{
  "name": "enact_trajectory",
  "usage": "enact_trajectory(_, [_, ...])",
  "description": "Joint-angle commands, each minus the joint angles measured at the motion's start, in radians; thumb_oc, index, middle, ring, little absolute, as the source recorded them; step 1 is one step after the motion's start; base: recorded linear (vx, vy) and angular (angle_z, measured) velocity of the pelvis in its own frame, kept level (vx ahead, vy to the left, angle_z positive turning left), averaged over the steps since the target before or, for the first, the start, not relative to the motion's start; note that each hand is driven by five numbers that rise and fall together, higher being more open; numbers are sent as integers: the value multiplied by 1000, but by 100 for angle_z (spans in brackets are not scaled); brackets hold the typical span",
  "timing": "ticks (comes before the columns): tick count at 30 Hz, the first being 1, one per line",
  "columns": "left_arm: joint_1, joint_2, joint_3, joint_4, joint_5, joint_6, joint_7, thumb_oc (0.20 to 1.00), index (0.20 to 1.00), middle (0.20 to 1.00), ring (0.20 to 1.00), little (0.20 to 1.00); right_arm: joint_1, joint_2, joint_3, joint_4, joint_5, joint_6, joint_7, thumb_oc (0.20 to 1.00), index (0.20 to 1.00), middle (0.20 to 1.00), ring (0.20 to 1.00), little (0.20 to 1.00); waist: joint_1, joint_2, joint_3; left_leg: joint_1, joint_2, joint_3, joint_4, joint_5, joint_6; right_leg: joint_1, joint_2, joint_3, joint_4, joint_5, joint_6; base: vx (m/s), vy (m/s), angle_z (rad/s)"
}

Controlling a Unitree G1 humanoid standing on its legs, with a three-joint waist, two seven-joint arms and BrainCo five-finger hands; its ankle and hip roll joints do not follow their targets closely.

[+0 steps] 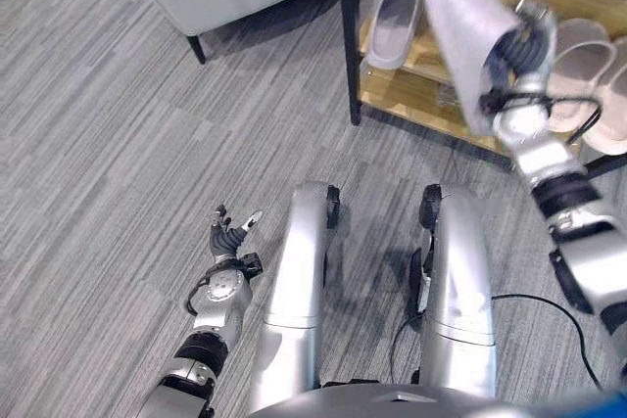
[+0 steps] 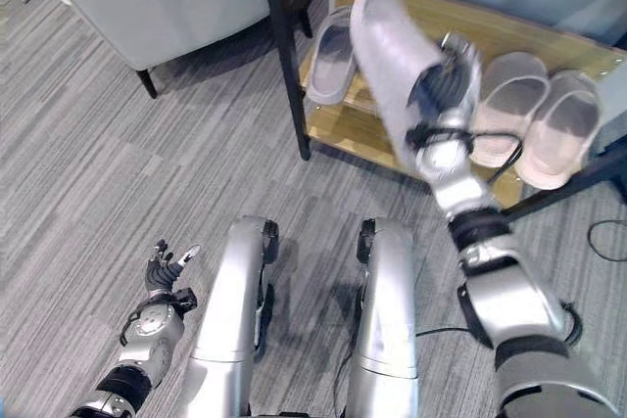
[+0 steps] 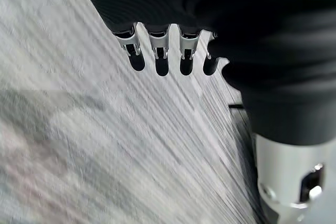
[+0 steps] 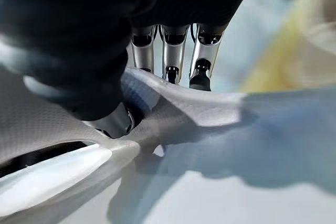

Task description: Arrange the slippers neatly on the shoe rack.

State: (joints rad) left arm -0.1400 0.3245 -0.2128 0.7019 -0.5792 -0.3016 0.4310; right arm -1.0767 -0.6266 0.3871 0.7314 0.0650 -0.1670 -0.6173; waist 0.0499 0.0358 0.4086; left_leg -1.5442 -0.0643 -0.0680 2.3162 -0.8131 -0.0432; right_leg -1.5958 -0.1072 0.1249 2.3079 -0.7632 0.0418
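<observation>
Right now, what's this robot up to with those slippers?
It is putting slippers on a wooden shoe rack. Its right hand grips a grey slipper, held in the air over the shelf. One matching grey slipper already lies at the shelf's left end, and a beige pair sits at the right. The left hand hangs low over the carpet, fingers relaxed, holding nothing.

From here, the raised pale grey foam slipper [image 2: 397, 56] hides part of the wooden shoe rack shelf [image 2: 549, 41] behind it, and my right robot hand [image 2: 441, 85] covers its strap; the beige slipper pair [image 1: 598, 85] is cut off at the edge.
</observation>
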Motion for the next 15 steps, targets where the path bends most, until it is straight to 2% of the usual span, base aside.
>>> enact_trajectory(1, [29,-2,-7,24,-22,-42,-19,1000,1000,1000,1000,1000,-10,9,15,-102,-2,-27,-31,200,200,200,200,200,45,-17,-18,-1,-29,-17,23,2,81,69,10,53,-12,65,-81,7,36,-2])
enact_trajectory(4, [42,7,-12,21,-72,-51,-31,1000,1000,1000,1000,1000,-171,30,91,59,-32,29,-63,200,200,200,200,200,63,-9,8,-15,-22,-18,57,-8,90,53,14,60,-2,75,-76,-9,54,-4])
enact_trajectory(8, [61,47,-39,-27,-58,-58,-45,1000,1000,1000,1000,1000,-281,40,169,286,-22,59,-65,200,200,200,200,200,82,1,45,-25,-23,-10,72,-15,90,40,15,70,15,79,-74,-14,16,-1])
enact_trajectory(11, [86,74,-44,-51,-51,-64,-53,1000,1000,1000,1000,1000,-326,16,192,412,10,56,-67,200,200,200,200,200,93,11,76,-26,-22,0,76,-19,88,35,16,84,33,80,-75,-49,12,4])
enact_trajectory(12, [116,83,-36,-40,-58,-68,-58,1000,1000,1000,1000,1000,-338,-15,188,470,46,47,-74,200,200,200,200,200,100,15,86,-26,-23,2,81,-20,88,32,19,90,43,78,-76,-14,9,9])
enact_trajectory(15, [131,75,-24,0,-89,-70,-60,1000,1000,1000,1000,1000,-354,-25,150,533,135,27,-74,200,200,200,200,200,103,18,94,-26,-23,5,83,-19,86,30,14,92,50,72,-81,-6,1,4])
